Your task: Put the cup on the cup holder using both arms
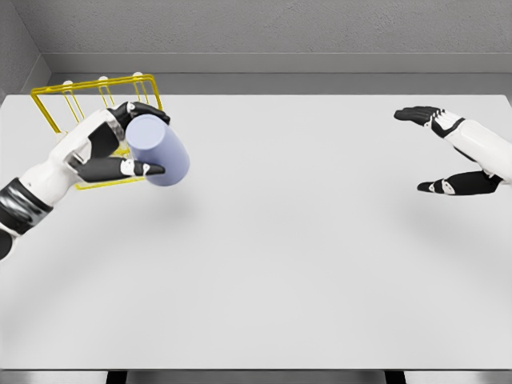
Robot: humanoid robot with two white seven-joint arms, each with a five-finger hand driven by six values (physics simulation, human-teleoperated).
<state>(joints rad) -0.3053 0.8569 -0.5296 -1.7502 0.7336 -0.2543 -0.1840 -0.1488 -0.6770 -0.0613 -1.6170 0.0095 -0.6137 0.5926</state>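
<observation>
On the table (264,264), the cup (158,150) is gripped on its side by the left hand (120,148), lifted just in front of the yellow cup holder (56,108), likely so it can be set on a peg. The right hand (452,152) is held wide and empty, well apart.

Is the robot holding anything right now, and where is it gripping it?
The left robot hand grips the lavender cup around its side, lying tilted. The right robot hand is open and holds nothing.

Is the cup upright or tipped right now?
Tipped. The cup lies on its side in the left hand, one round end facing the camera.
</observation>
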